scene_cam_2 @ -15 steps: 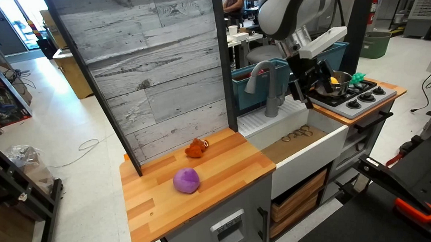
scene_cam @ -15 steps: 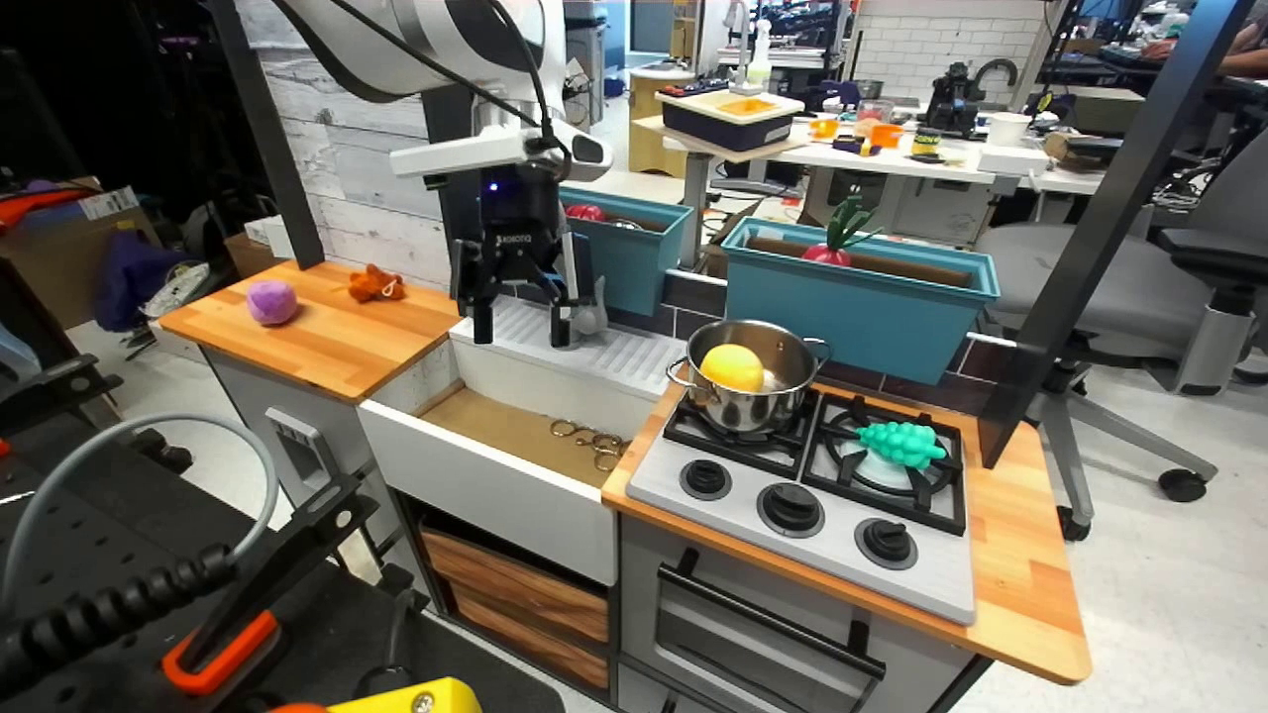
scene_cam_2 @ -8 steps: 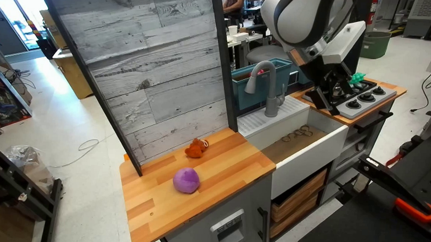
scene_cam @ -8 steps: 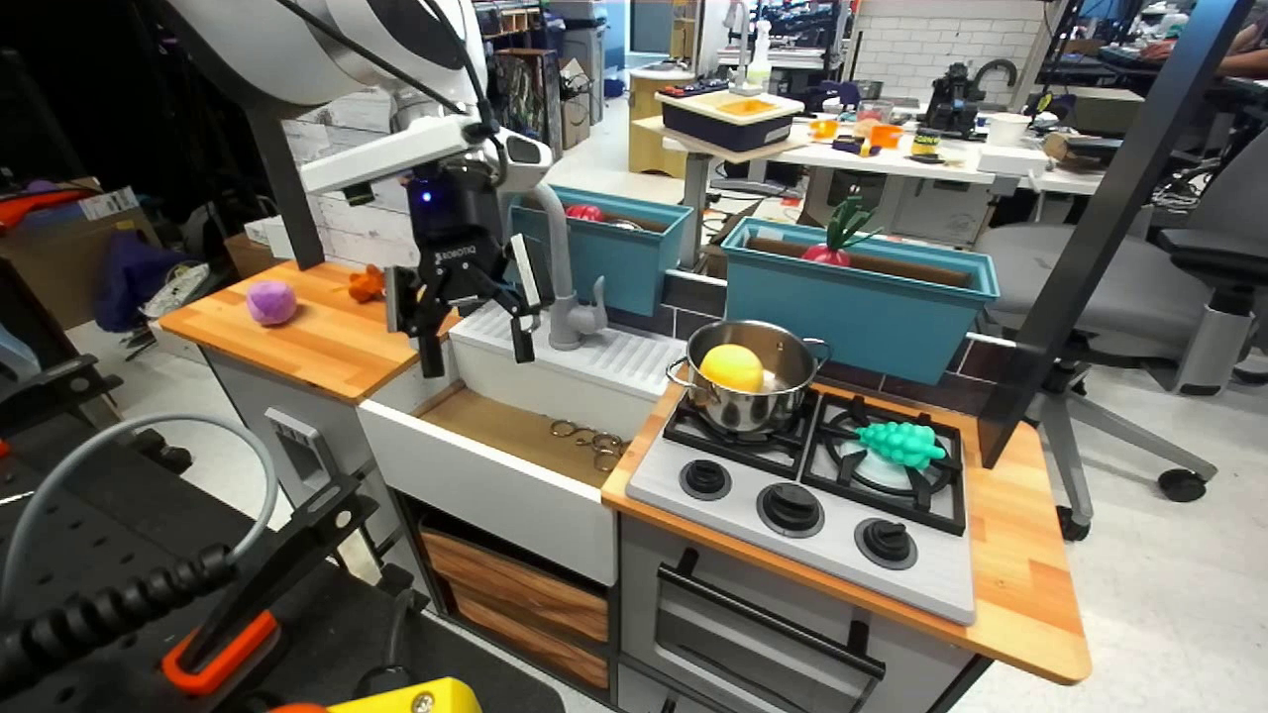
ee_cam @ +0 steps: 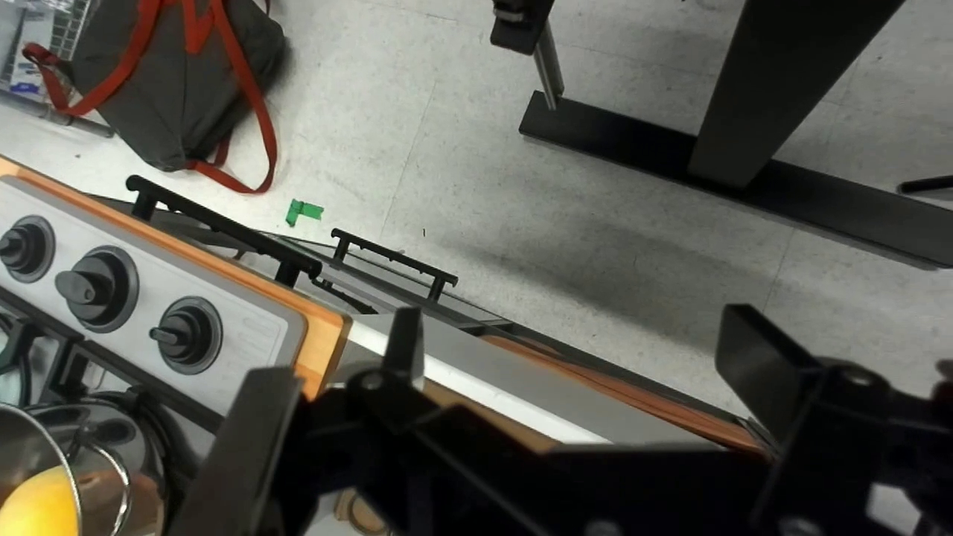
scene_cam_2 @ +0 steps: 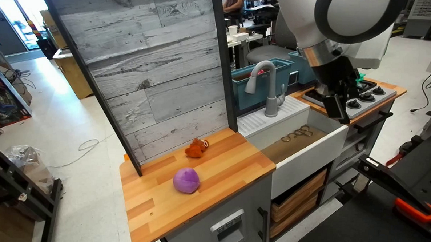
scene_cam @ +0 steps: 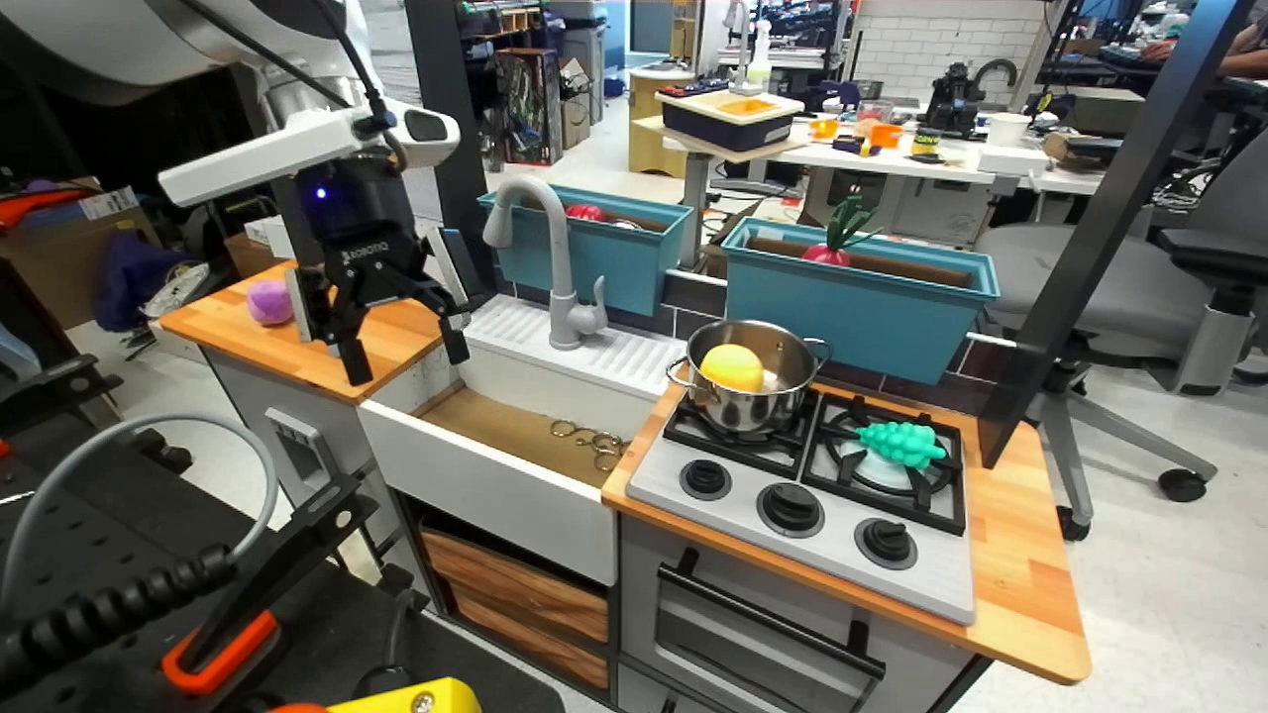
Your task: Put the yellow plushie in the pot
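Plushie (scene_cam: pixel 732 368) sits inside pot (scene_cam: pixel 755 407); task looks done. Gripper (scene_cam: pixel 407 355) spread wide, nothing held, well apart from pot. Likely nothing left to do.

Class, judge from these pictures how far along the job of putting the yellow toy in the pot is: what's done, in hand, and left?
Done: the yellow toy sits inside the pot on the stove.
In hand: nothing; the pincer hangs open and empty, away from the pot.
Left: probably no further placing, as the toy is already in; perhaps just moving to a resting pose.
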`<state>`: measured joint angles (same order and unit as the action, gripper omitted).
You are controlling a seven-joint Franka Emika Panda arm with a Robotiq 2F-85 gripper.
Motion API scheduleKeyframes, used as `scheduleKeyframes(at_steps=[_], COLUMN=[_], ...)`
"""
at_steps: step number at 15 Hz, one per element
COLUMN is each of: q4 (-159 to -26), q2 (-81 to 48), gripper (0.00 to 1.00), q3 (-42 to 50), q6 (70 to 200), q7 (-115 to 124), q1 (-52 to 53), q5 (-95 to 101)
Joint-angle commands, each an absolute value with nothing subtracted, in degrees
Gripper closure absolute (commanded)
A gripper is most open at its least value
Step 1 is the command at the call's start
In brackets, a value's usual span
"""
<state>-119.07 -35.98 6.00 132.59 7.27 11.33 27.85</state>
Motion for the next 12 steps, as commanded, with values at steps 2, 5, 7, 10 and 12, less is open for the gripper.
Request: scheduleKeyframes(at_steps=[2,5,7,10,12], q4=[-120.37,-120.6,-120.65,-120.71,-120.73], q2=[-34.59,-34.32,-34.32,-34.32,-34.32], gripper=[0.0,0.0,0.0,0.0,0.0], q3=[5.37,5.35,5.35,5.36,5.36], q6=[132.52,132.55,132.56,132.58,132.59], q7=[7.52,7.53,7.53,7.53,7.53], q1=[10.82,10.81,10.81,10.81,10.81], q5=[28.14,28.15,28.15,28.15,28.15])
